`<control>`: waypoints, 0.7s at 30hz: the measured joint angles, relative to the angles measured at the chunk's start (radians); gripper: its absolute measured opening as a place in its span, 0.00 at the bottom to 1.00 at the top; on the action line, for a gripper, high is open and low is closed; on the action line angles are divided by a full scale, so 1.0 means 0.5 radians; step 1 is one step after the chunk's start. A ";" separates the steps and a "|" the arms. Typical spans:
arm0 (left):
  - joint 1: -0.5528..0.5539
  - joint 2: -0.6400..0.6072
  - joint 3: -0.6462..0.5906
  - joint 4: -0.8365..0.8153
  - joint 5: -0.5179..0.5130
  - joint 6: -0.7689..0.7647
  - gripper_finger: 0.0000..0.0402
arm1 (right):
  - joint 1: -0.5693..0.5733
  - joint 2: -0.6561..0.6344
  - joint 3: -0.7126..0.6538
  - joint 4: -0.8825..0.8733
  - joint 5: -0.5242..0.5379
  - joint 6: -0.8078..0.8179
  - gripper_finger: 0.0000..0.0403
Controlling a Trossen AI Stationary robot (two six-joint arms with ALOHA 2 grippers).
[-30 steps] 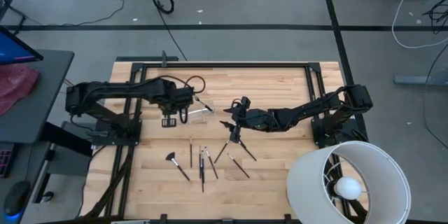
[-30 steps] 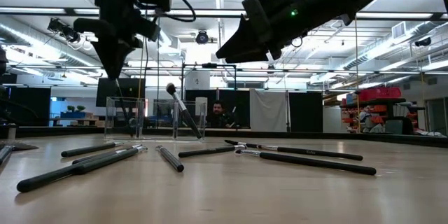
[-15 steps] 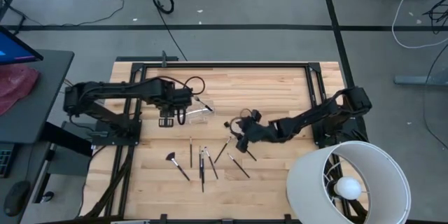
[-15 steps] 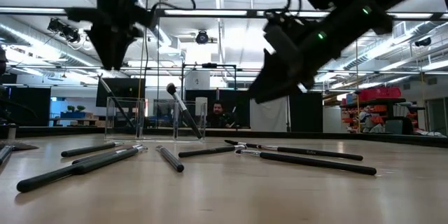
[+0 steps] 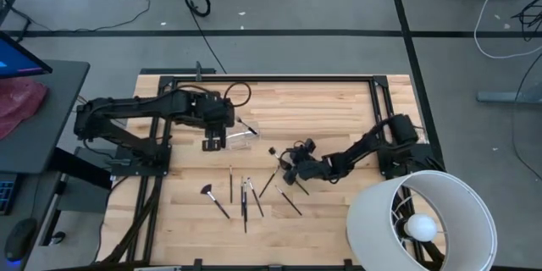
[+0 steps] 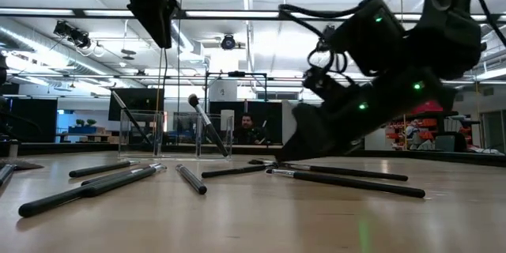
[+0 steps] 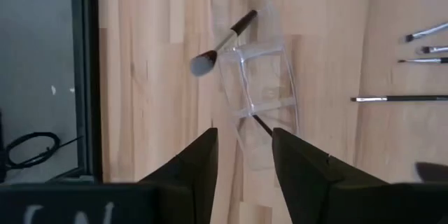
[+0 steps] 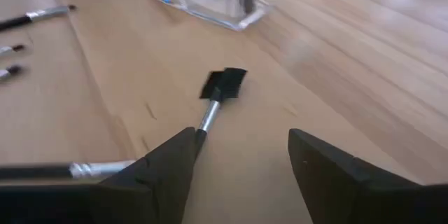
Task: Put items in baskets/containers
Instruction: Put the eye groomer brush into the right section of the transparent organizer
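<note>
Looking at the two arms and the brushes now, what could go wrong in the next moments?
1. The right gripper is open, low over a flat-tipped brush lying flat on the table; closing there may scrape the wood or miss the thin handle.
2. The left gripper hangs open above the clear container, where a brush leans out; a bump could tip it.

Landmark: container [image 5: 240, 138].
Above container: left gripper [image 5: 212, 144] hangs, blocking descent.
Near side: loose brushes [image 5: 244, 195] and right gripper [image 5: 288, 172] obstruct.
Far side: bare table [image 5: 322, 106].
</note>
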State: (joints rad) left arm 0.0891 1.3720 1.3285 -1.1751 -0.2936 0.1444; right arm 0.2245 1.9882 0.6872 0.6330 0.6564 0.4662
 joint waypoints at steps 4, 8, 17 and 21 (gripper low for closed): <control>0.000 0.000 0.001 -0.003 -0.004 0.002 0.34 | -0.001 0.035 0.093 -0.031 0.008 -0.074 0.58; 0.000 0.000 0.001 -0.005 -0.003 0.000 0.34 | 0.001 0.015 0.150 -0.031 0.077 -0.126 0.58; 0.001 0.000 0.001 -0.006 -0.003 -0.002 0.34 | 0.024 0.020 0.182 -0.044 0.064 -0.037 0.58; 0.000 0.000 0.001 -0.007 -0.003 -0.002 0.34 | 0.041 0.061 0.181 -0.062 0.004 0.032 0.54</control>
State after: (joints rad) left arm 0.0891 1.3720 1.3289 -1.1785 -0.2951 0.1436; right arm 0.2448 2.0188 0.7778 0.6022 0.6583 0.4824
